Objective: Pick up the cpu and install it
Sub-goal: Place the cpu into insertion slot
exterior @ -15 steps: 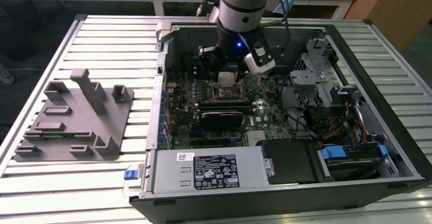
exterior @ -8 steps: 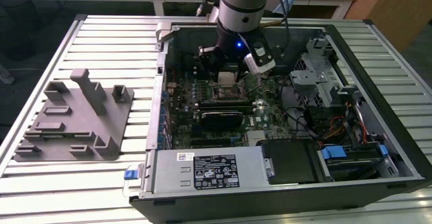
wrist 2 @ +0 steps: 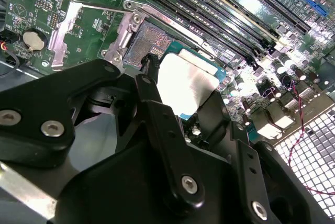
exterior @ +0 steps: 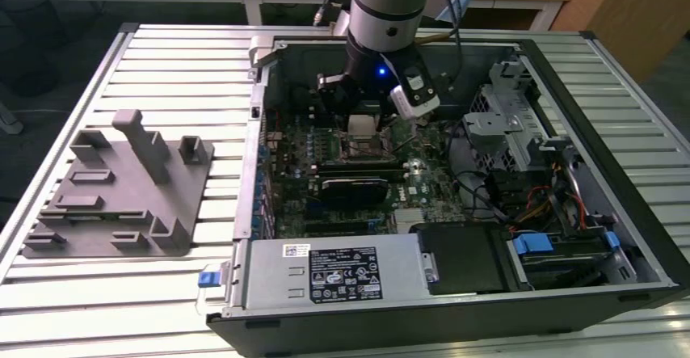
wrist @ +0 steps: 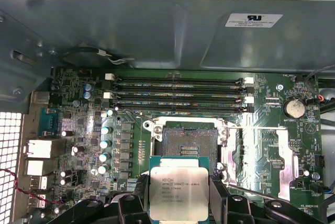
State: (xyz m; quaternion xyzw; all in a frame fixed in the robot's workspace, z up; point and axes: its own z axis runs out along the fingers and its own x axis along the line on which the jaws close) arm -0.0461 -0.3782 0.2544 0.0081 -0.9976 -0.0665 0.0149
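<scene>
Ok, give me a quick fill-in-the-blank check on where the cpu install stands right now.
1. The tool is ____ on the cpu.
2. The cpu hangs ____ the socket, not seated in it.
3. The grey tray lies outside the computer case, on the exterior view's ____.

Missing words: shut; above; left.
</scene>
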